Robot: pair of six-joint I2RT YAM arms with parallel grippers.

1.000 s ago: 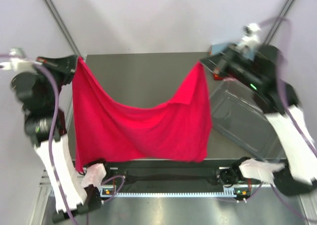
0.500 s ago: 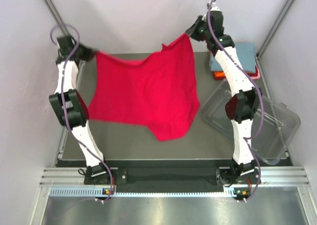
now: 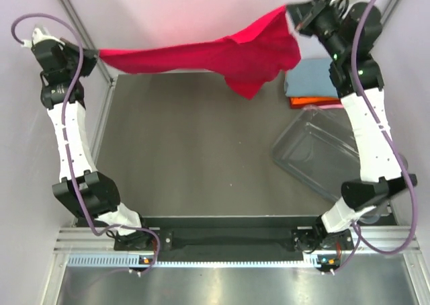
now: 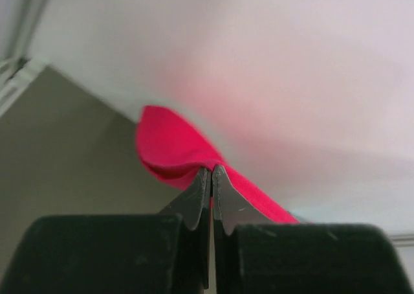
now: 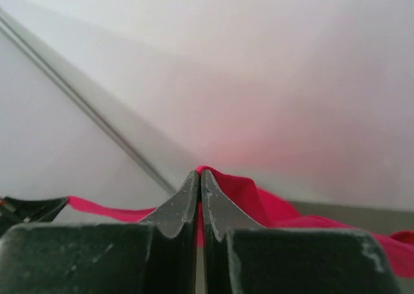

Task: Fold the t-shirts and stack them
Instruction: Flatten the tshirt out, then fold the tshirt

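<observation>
The crimson red t-shirt (image 3: pixel 215 55) hangs stretched in the air across the far edge of the table, held at both ends. My left gripper (image 3: pixel 96 54) is shut on its left corner; in the left wrist view the jaws (image 4: pixel 211 171) pinch red cloth (image 4: pixel 171 153). My right gripper (image 3: pixel 290 14) is shut on its right corner, high at the back right; the right wrist view shows the jaws (image 5: pixel 200 174) pinching red cloth (image 5: pixel 259 200). A folded blue-grey t-shirt (image 3: pixel 310 78) lies on a folded orange one (image 3: pixel 316 103) at the back right. The pale pink shirt peeks out under the orange one.
A clear plastic tub (image 3: pixel 329 158) lies on the right side of the dark table (image 3: pixel 188 150). White walls and slanted frame posts (image 3: pixel 75 23) close in the back and sides. The arm bases stand at the near edge.
Both arms have swung the red shirt further toward the far side. It now hangs stretched nearly flat, instead of draping down over the table.
</observation>
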